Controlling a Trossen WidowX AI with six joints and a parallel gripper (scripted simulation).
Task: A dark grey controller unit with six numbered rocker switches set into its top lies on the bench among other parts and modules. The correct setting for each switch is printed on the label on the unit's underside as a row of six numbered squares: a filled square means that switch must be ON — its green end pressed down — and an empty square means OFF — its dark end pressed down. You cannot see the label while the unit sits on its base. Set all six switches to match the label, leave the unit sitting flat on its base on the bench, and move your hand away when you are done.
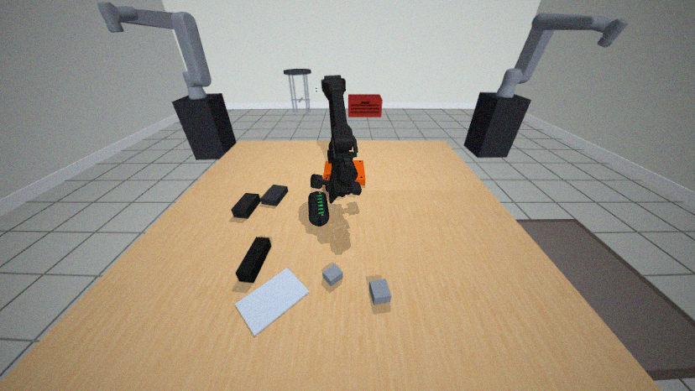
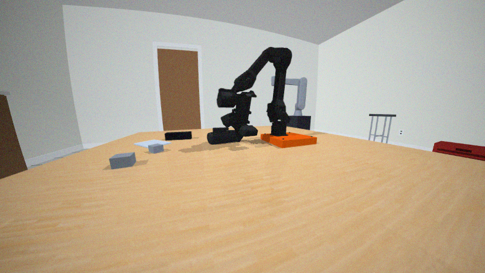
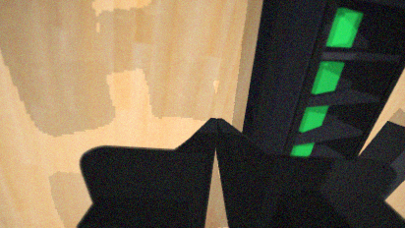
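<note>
Our wrist view showed the controller unit's (image 1: 318, 210) (image 3: 280, 74) green switch ends beside our narrowed, empty fingers (image 1: 332, 199); the exterior view hid them. Only our top view showed both far corners of the bench.

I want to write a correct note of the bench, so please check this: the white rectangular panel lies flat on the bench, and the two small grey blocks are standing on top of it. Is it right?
Not quite: the two small grey blocks stand on the bench beside the white rectangular panel, not on it. The top view shows this. The panel does lie flat on the bench.
</note>
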